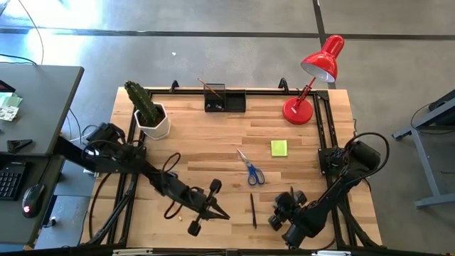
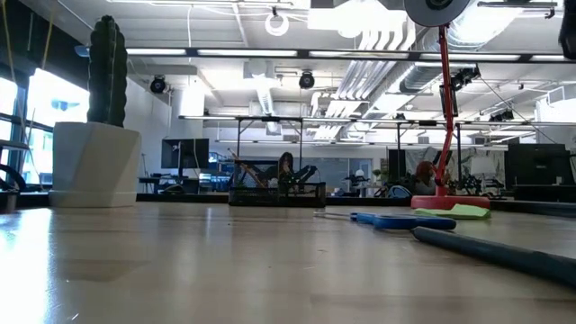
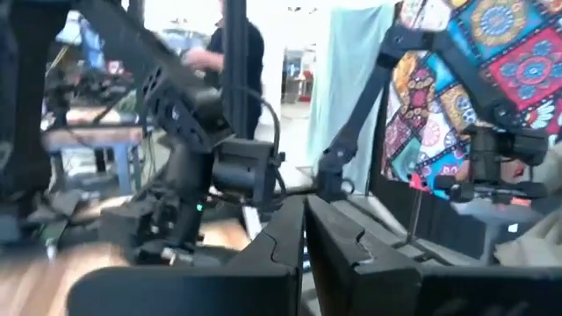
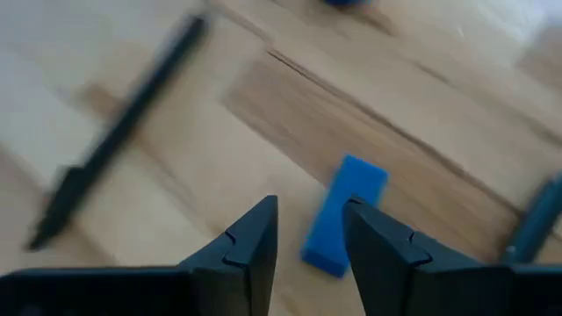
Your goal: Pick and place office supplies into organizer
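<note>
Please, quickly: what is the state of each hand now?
Left hand: closed, holding nothing.
Right hand: open, above the blue eraser, not gripping it.

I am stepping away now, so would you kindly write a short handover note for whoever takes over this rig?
Left gripper: shut, empty, moving over the table's front middle.
Right gripper: open, poised over the blue eraser at the front right, not yet gripping it.
On the table: scissors in the middle, sticky-note pad to their right, black pen near the front.
Organizer at the back edge already has a pencil standing in it.
Left to do: eraser, pen, scissors and pad all need placing.
</note>
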Robot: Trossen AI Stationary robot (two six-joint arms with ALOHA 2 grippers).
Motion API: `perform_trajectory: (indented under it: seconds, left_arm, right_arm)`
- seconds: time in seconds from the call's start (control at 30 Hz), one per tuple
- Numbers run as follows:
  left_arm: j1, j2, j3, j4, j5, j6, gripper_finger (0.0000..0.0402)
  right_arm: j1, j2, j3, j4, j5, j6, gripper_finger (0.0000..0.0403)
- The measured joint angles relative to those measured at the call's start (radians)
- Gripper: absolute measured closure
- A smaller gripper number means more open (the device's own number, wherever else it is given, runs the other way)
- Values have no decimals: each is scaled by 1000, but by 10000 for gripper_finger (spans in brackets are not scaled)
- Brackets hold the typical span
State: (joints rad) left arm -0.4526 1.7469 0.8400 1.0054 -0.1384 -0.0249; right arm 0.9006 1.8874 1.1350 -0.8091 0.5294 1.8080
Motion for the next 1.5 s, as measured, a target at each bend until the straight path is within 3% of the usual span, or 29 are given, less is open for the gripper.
perform_trajectory:
  seconds: [0.1,0.2,0.27,0.43,0.9,1.2,1.5]
  left_arm:
    - [2,10,8,35,52,-5,392]
    - [1,13,7,41,107,10,392]
    - [-1,13,7,50,116,21,391]
    - [2,13,7,47,89,52,391]
    - [2,13,7,7,28,152,392]
    - [2,13,7,7,21,152,391]
    - [2,13,7,-2,21,159,386]
  right_arm:
    - [-10,0,-22,2,-57,67,263]
    - [-10,0,-24,-10,-41,100,244]
    - [-14,0,-24,-21,-26,105,233]
    - [-42,0,-23,-56,-128,44,222]
    - [-89,-4,-22,17,-238,-65,285]
    - [-86,-2,-23,19,-199,-67,311]
    - [-85,0,-24,17,-170,-128,313]
